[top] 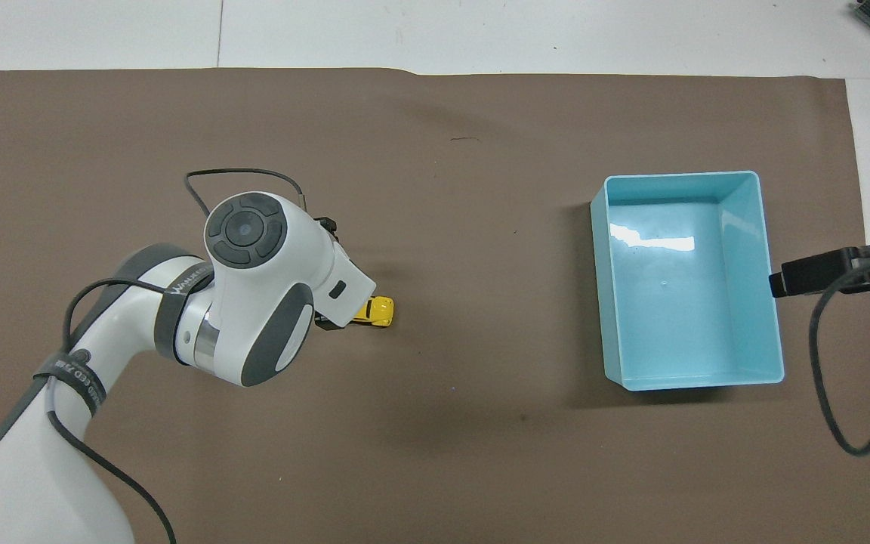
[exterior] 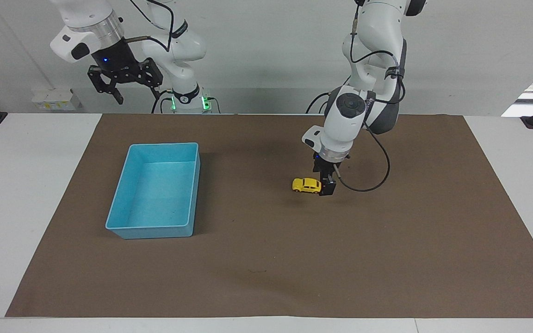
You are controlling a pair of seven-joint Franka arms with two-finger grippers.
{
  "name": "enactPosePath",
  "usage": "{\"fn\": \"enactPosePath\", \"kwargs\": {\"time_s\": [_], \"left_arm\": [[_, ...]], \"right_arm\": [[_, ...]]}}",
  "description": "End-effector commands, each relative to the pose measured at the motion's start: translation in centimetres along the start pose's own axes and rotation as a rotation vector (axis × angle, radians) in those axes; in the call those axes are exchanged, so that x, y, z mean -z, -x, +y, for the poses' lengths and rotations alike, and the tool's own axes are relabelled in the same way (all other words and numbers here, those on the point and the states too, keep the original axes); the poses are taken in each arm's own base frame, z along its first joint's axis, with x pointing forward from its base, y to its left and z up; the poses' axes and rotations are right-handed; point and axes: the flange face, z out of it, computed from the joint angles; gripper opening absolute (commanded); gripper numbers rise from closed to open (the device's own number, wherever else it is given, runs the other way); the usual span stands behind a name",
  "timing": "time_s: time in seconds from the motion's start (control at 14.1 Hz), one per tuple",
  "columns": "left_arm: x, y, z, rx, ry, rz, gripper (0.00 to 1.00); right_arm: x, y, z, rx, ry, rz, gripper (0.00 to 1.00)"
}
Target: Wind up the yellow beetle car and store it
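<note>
**Yellow beetle car: condition and position**

The yellow beetle car (exterior: 306,185) is a small, bright yellow toy with a rounded body, dark windows and black wheels. It stands upright on its wheels on the brown mat (exterior: 266,259), lengthwise along the worktop, well apart from the light blue tray (exterior: 191,194), toward the left arm's end.
</note>
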Motion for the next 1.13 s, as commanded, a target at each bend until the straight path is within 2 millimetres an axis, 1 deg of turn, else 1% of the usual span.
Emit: {"fn": "enactPosePath", "kwargs": {"time_s": [0.0,0.07,0.14,0.21,0.28,0.35,0.5,0.57,0.64,0.71,0.78,0.85,1.06], "left_arm": [[-1.8,-0.3,1.9,-0.020,-0.027,0.015,1.00],[-2.2,0.0,2.3,-0.016,-0.030,0.016,1.00],[-3.3,0.2,2.9,-0.017,-0.016,0.007,1.00],[-3.8,-0.7,3.4,-0.033,-0.021,0.010,1.00],[-5.0,-0.8,3.4,-0.035,-0.020,0.006,1.00],[-5.5,-0.7,3.4,-0.035,-0.017,0.003,1.00],[-5.7,-0.8,3.5,-0.036,-0.011,0.000,1.00],[-5.6,-0.9,3.5,-0.033,-0.013,0.001,0.89],[-5.7,-0.9,3.5,-0.026,-0.013,0.000,0.70],[-5.7,-0.8,3.6,-0.021,-0.006,-0.003,0.38],[-5.7,-0.8,3.5,-0.021,-0.006,-0.003,0.12],[-5.7,-0.7,3.5,-0.021,-0.005,-0.004,0.00],[-5.7,-0.7,3.5,-0.020,-0.006,-0.006,0.00]], "right_arm": [[0.3,0.3,0.2,-0.018,0.000,-0.001,1.00],[0.3,0.3,0.2,-0.018,0.000,-0.001,1.00],[0.3,0.3,0.2,-0.018,0.000,-0.001,1.00],[0.3,0.3,0.2,-0.018,0.000,-0.001,1.00],[0.3,0.3,0.2,-0.018,0.000,-0.001,1.00],[0.3,0.3,0.2,-0.018,0.000,-0.001,1.00],[0.3,0.3,0.2,-0.018,0.000,-0.001,1.00],[0.3,0.4,0.4,-0.022,0.002,-0.001,1.00],[0.3,0.4,0.4,-0.021,0.000,-0.001,1.00],[0.3,0.4,0.4,-0.022,0.001,-0.001,1.00],[0.3,0.4,0.4,-0.022,0.002,-0.001,1.00],[0.3,0.4,0.4,-0.022,0.002,-0.001,1.00],[0.3,0.4,0.4,-0.022,0.001,-0.001,1.00]]}}
